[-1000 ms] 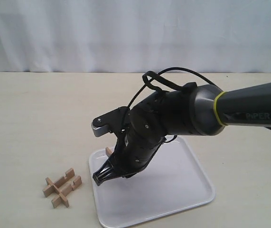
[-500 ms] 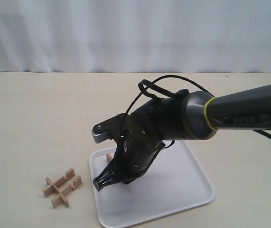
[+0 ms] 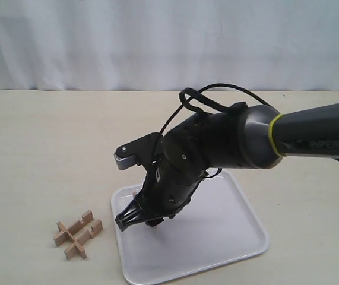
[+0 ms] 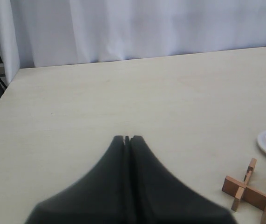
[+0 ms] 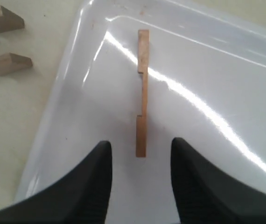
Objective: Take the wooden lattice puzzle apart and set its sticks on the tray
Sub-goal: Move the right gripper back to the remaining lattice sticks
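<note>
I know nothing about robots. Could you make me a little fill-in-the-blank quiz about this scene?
The tray holds ___ stick.
The right claw above it is ___.
The left claw is ___.
The rest of the puzzle lies on the ___.
Missing: one; open; shut; table.

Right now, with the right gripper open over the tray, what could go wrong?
1. The stick lies between the fingers of the right gripper, apparently on its narrow edge; a crooked lift could clip it and tip or drag it.
2. It lies near the rim of the tray, so a nudge might push it off.
3. The puzzle sits loose on the table; pulling one piece may drag it all, and the left gripper is shut, away from it.
</note>
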Controlling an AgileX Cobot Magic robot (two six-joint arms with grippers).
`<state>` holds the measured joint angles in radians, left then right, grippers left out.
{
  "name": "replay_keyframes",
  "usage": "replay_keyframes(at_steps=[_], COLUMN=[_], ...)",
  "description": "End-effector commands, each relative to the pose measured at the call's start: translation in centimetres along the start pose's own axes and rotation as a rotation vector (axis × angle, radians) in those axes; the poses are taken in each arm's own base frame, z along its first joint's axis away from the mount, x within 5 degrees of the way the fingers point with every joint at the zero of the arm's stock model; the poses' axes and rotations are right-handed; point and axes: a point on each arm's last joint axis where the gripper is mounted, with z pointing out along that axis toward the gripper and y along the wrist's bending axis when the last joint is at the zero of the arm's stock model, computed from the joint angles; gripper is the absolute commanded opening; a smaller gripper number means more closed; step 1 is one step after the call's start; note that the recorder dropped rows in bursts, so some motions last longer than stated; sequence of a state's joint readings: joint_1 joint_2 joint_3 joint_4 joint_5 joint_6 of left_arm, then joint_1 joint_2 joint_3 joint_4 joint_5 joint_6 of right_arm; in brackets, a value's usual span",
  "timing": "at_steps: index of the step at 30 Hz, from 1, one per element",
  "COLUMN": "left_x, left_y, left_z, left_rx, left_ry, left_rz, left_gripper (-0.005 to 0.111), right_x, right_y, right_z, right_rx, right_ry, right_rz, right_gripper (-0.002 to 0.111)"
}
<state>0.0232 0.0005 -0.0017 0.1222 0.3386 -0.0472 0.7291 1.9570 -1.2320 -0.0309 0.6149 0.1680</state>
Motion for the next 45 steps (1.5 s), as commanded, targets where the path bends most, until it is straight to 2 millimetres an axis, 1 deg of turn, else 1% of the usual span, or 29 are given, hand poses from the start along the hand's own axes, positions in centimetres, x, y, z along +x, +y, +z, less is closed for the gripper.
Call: replay_keyframes(at_steps=[1, 6, 9, 10, 11, 12, 13, 14, 15, 16, 18, 23, 26, 32, 45], left_x=[-0.1, -0.1, -0.1, -0.1, -0.1, -0.1, -0.1, -0.1, -0.1, -0.1, -0.1, -0.1, -0.1, -0.1, -0.1], left_y=[0.0, 0.0, 0.0, 0.0, 0.0, 0.0, 0.0, 0.0, 0.0, 0.0, 0.0, 0.0, 0.0, 0.0, 0.0], left_z=[0.0, 0.0, 0.0, 0.0, 0.0, 0.0, 0.0, 0.0, 0.0, 0.0, 0.0, 0.0, 0.0, 0.0, 0.0], left_rx=[0.003, 0.003, 0.003, 0.003, 0.003, 0.003, 0.002, 0.002, 0.002, 0.002, 0.002, 0.002, 0.002, 0.002, 0.003], left_ry=[-0.016, -0.016, -0.016, -0.016, -0.016, -0.016, -0.013, -0.013, -0.013, -0.013, -0.013, -0.013, -0.013, -0.013, -0.016], left_rz=[-0.005, -0.005, -0.005, -0.005, -0.005, -0.005, -0.002, -0.002, -0.002, -0.002, -0.002, -0.002, -0.002, -0.002, -0.004], left_gripper=[0.0, 0.0, 0.0, 0.0, 0.0, 0.0, 0.0, 0.0, 0.0, 0.0, 0.0, 0.0, 0.0, 0.0, 0.0], right_x=[-0.4, -0.4, -0.5, -0.5, -0.4, -0.2, -0.1, 0.2, 0.3, 0.6, 0.8, 1.1, 1.1, 0.9, 1.4], right_y=[-0.2, 0.7, 2.2, 3.3, 3.8, 5.1, 5.7, 7.1, 7.7, 8.8, 9.9, 10.2, 10.3, 10.8, 10.8], right_z=[-1.2, -1.2, -1.6, -1.9, -1.9, -2.1, -2.1, -2.2, -2.3, -2.1, -1.3, 1.1, 1.8, 2.4, 4.2], right_rx=[-0.005, -0.009, -0.03, -0.042, -0.049, -0.062, -0.068, -0.086, -0.094, -0.108, -0.122, -0.128, -0.13, -0.145, -0.136], right_ry=[-0.043, -0.05, -0.096, -0.116, -0.121, -0.13, -0.136, -0.151, -0.159, -0.173, -0.183, -0.172, -0.175, -0.215, -0.183], right_rz=[-0.004, -0.034, -0.068, -0.099, -0.121, -0.188, -0.204, -0.237, -0.252, -0.276, -0.299, -0.286, -0.284, -0.289, -0.295], right_gripper=[0.04, 0.04, 0.04, 0.04, 0.04, 0.04, 0.04, 0.04, 0.04, 0.04, 0.04, 0.04, 0.04, 0.04, 0.039])
